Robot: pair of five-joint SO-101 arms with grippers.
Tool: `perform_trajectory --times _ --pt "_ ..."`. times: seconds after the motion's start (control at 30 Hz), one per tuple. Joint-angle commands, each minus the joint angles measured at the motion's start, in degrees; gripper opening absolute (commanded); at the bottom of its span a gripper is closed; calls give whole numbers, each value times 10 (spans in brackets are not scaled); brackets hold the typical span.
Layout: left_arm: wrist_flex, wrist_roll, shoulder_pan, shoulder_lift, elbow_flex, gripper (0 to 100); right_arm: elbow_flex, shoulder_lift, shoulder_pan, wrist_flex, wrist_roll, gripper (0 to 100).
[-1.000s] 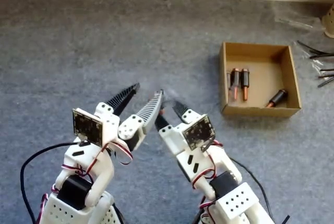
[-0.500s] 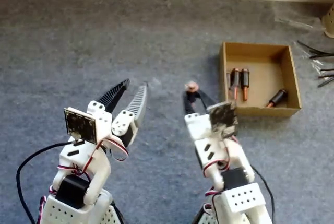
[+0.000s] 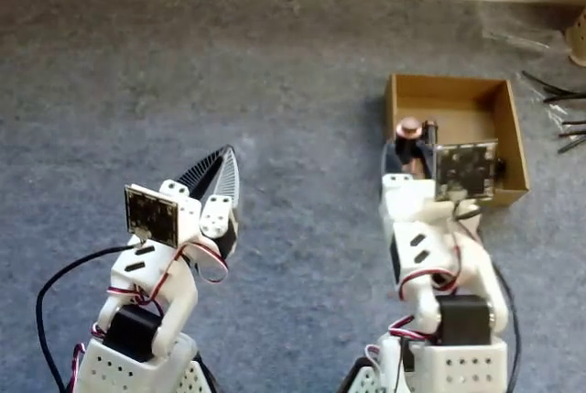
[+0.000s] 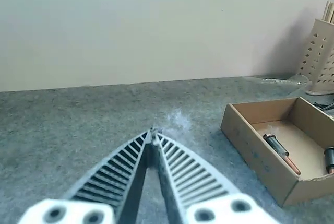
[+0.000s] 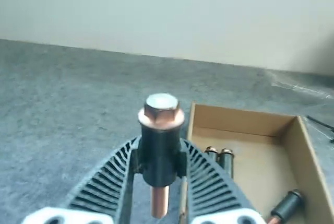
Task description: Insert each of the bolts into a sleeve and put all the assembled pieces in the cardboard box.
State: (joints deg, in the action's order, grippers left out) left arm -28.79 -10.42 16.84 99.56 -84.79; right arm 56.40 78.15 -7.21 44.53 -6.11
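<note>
My right gripper (image 5: 160, 155) is shut on an assembled piece (image 5: 159, 145), a black sleeve with a copper bolt through it, held upright. In the high view this piece (image 3: 408, 129) and the right gripper (image 3: 407, 157) hang over the left wall of the cardboard box (image 3: 449, 82). Inside the box (image 5: 240, 115) lie two assembled pieces side by side (image 5: 218, 155) and a third (image 5: 285, 205) in a corner. My left gripper (image 3: 221, 167) is shut and holds nothing, well left of the box, over the grey mat. Its fingertips (image 4: 150, 139) meet, with the box (image 4: 255, 153) off to one side.
Black cable ties (image 3: 560, 111) lie on the mat right of the box. A beige perforated holder (image 4: 318, 57) stands beyond the box by the wall. Open grey mat stretches between the two arms and to the far left.
The right arm has swung right from the middle of the mat to the box's left wall, carrying the assembled piece. The left gripper drew back and closed.
</note>
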Motion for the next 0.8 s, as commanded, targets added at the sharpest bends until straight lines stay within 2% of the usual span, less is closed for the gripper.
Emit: perform_trajectory --times 0.0,0.2,0.33,0.43,0.77 --pt "1 7 20 2 3 7 -120 -55 31 43 -11 5" --pt "3 9 15 7 -12 7 -269 -251 80 102 -11 5" --pt "40 55 18 6 -38 7 -349 -389 108 116 -11 5" --pt "69 65 17 6 -57 7 -403 -479 120 117 -12 5" --pt "70 66 17 6 -58 7 -596 -758 141 160 -47 5"
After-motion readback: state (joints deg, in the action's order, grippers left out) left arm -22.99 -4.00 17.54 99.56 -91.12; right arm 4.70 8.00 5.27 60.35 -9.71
